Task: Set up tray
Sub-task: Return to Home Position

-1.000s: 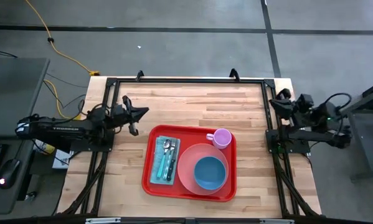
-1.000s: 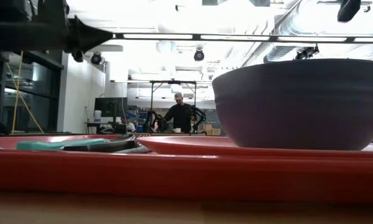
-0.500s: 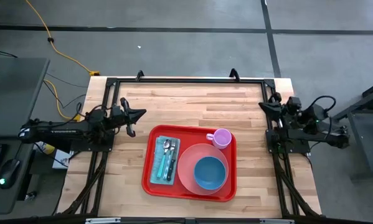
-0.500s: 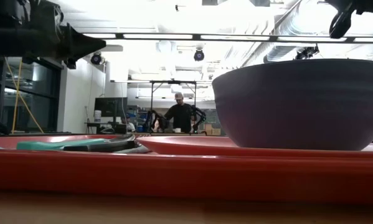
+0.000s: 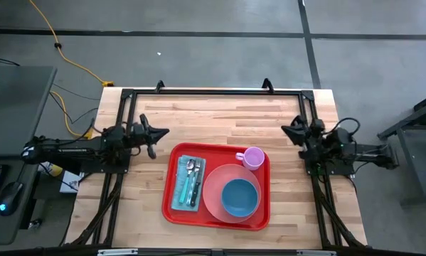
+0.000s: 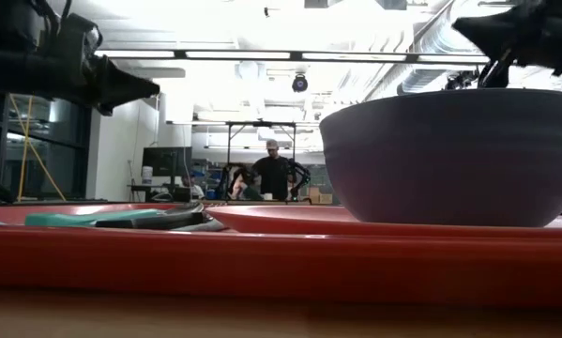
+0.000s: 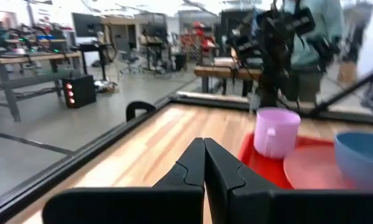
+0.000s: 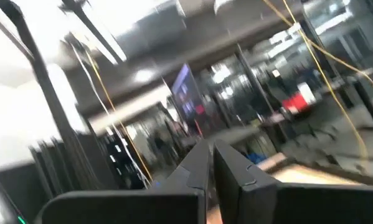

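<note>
The red tray (image 5: 170, 203) lies on the wooden table's near middle. It carries a teal napkin (image 5: 180, 190) with cutlery (image 5: 192, 179), a pink plate (image 5: 211, 192) with a blue bowl (image 5: 239, 197) on it, and a pink cup (image 5: 253, 157) at its far right corner. My left gripper (image 5: 163, 131) hovers shut above the table, left of the tray (image 7: 254, 167). My right gripper (image 5: 286, 130) hovers shut near the table's right edge, right of the cup. Neither touches anything.
A black metal frame (image 5: 213, 91) runs along the table's far, left and right edges. Bare wood (image 5: 220, 124) lies between the tray and the far edge. A person (image 6: 273, 176) stands far off in the room behind, and another person (image 7: 311, 37) shows beyond the table.
My right gripper has swung from the right frame toward the table's left and come lower, turning level. My left gripper has drawn slightly lower beside the tray's far left. Tray, plate, bowl, cup and cutlery have stayed still.
</note>
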`<control>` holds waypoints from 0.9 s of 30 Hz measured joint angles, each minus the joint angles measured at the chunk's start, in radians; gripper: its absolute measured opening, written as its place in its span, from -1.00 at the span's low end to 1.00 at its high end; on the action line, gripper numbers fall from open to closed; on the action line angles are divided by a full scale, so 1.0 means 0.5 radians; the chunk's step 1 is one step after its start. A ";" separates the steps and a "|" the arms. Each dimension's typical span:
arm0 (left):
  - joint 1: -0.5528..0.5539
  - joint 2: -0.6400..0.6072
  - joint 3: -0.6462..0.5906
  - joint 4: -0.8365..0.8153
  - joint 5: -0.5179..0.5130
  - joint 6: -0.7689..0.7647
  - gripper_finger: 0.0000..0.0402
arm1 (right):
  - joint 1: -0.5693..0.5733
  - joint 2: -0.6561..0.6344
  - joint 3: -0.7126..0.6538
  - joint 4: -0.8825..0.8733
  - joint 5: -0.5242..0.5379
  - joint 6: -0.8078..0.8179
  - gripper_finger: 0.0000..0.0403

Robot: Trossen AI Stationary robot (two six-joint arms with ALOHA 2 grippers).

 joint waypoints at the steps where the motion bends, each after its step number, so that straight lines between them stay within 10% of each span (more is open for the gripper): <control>1: 0.000 0.000 -0.001 -0.030 0.014 0.027 -0.84 | 0.000 0.001 0.005 -0.055 -0.001 -0.014 -1.00; 14: 0.000 0.000 -0.002 -0.599 0.029 0.945 -0.84 | 0.000 0.005 0.011 -0.842 -0.006 -0.561 -1.00; 27: -0.001 0.000 -0.003 -0.658 0.402 1.406 -0.84 | -0.002 0.044 0.013 -0.859 -0.061 -0.964 -1.00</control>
